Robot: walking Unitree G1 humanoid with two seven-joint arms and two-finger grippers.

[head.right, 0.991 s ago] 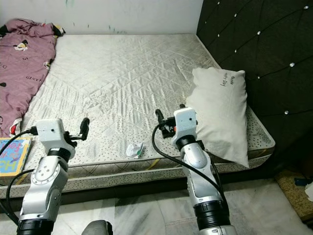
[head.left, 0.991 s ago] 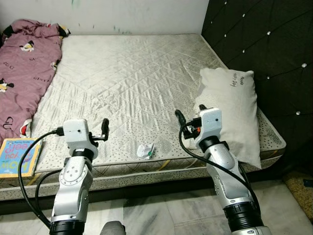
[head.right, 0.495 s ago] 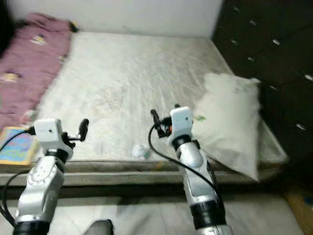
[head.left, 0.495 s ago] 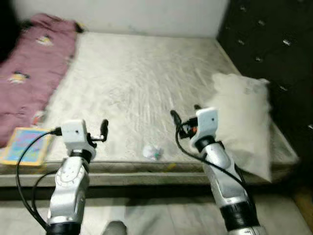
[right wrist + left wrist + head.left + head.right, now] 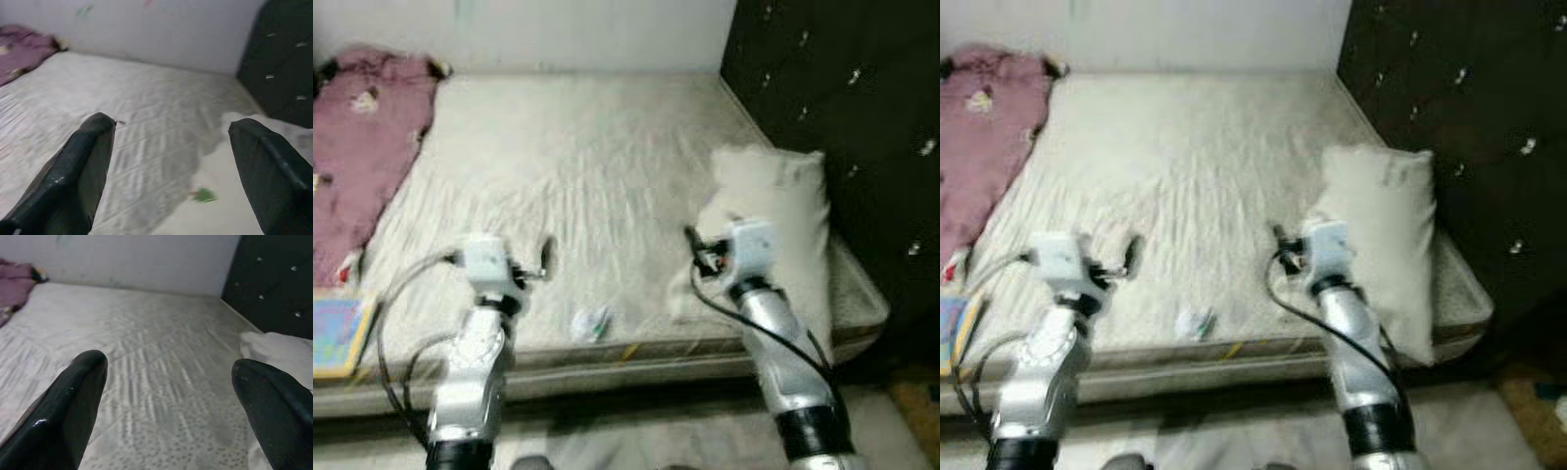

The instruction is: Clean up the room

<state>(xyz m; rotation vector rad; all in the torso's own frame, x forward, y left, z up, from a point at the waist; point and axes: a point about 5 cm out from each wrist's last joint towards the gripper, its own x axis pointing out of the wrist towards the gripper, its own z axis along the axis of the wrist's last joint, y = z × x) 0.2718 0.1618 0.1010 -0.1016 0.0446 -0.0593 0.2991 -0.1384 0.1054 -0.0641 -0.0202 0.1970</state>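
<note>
1. Left eye view: a bare quilted mattress, pale grey with a diamond stitch pattern and a speckled edge band, lies on a bed against a white wall. A dark tufted headboard with shiny buttons stands along the robot's right. The picture is blurred. A crumpled mauve blanket lies along the mattress's far left side. A soft white pillow leans at the headboard side. A small crumpled white wrapper with a touch of green sits near the mattress's front edge, between the two arms. A colourful flat book lies at the front left corner. The left pincer and right pincer hover over the front edge, both apart from the wrapper.

2. Right eye view: the same scene; the grey tiled floor shows below the bed.

3. Left wrist view: two glossy black fingers stand wide apart with nothing between them, above the quilted mattress.

4. Right wrist view: its fingers are likewise spread wide and empty, the pillow just beside one.

5. Against half a second ago, the camera has shifted, so the wrapper sits lower and further left in the picture; the arms are slightly further right in view.
</note>
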